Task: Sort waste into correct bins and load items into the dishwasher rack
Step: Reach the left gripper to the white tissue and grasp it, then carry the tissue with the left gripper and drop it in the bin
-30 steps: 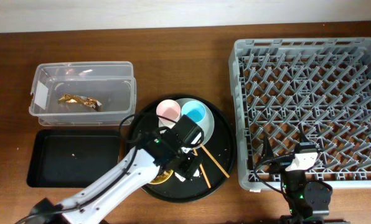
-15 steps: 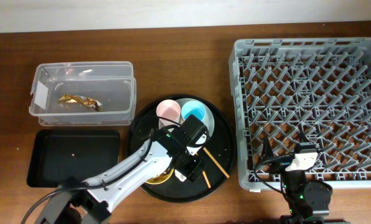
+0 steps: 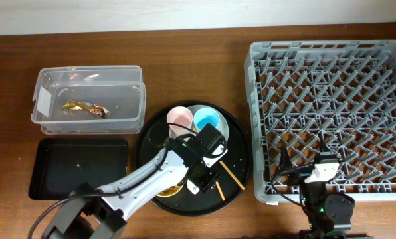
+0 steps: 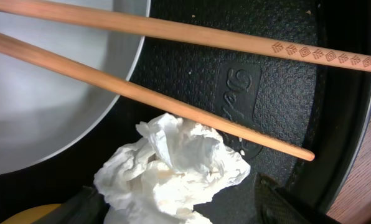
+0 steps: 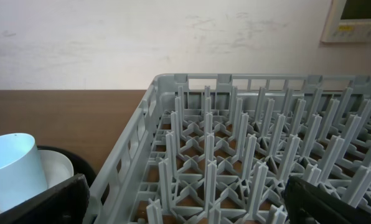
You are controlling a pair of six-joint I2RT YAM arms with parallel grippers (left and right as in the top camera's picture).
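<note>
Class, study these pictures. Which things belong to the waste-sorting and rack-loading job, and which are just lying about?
Belong to the job: gold wrapper, tissue, chopsticks, pink cup, blue cup, plate, yellow bowl, clear tub, flat black tray, rack.

Just lying about: round black tray, wall panel.

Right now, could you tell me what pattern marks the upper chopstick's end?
Small diamonds along the chopstick, clearest in the left wrist view.
</note>
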